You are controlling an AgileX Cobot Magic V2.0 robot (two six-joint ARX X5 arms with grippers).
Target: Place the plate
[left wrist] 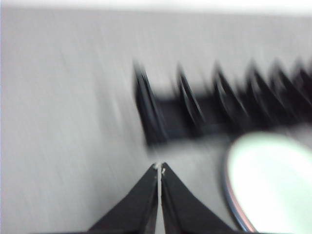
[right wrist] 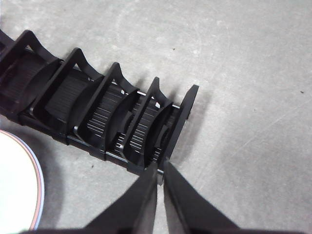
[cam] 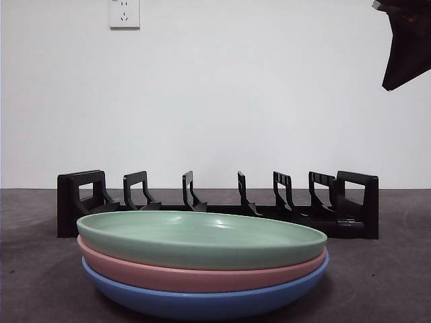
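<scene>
left gripper [left wrist: 160, 168]: jaws closed, empty, picture blurred | right gripper [right wrist: 160, 165]: jaws closed, empty, above rack [right wrist: 97, 114] end | green plate [cam: 202, 237] tops pink plate [cam: 195, 274] and blue plate [cam: 202, 301] before rack | stack colours: front view only

No text, label, brand or number can be read in any view. The plates [cam: 202, 259], the black rack [cam: 215, 205] and the wall socket [cam: 124, 13] carry no legible marking.
</scene>
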